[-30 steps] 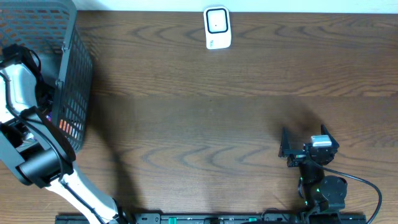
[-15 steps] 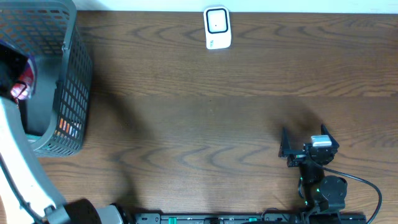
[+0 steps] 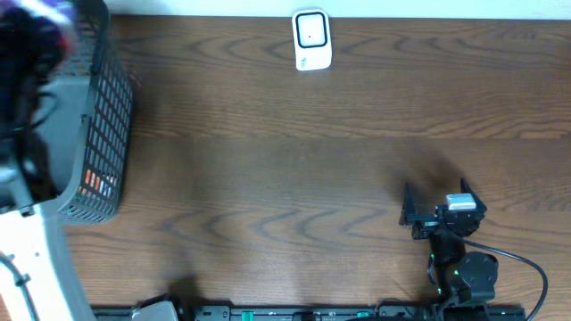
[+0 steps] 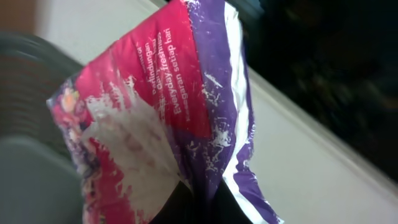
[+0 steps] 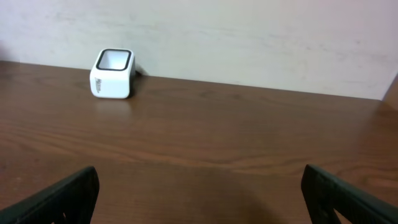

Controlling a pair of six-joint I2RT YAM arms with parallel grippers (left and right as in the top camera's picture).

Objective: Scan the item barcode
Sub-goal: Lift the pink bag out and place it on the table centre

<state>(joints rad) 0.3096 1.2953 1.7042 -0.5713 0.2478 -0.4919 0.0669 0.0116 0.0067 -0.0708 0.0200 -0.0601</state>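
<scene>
Looking down on the table (image 3: pixel 303 178), I see most of it bare, and the one real change is at its far left corner. The grey mesh basket (image 3: pixel 98 134) sits there, and a second ago my left arm (image 3: pixel 27 267) was reaching down inside it. Now it has risen well clear of the rim and blurs across the overhead view.

It has come up with the item. In the left wrist view a crinkled pink and purple pouch (image 4: pixel 168 112) fills the frame, and the left end effector (image 4: pixel 189 208) is clamped tight on its lower edge. The pouch hangs above the basket, off the table and well apart from the reader. I judge the pick finished and the carry just starting.

The side facing the wrist camera shows white printed text but no barcode that I can find. I may have to turn the pouch before I present it.

The white scanner (image 3: pixel 312 40) has not moved. It sits at the far edge of the table with its window up, so the pouch must travel right across to it.

The right end effector (image 5: pixel 202 202) is parked near the front right as before, fingers spread wide and holding nothing.
</scene>
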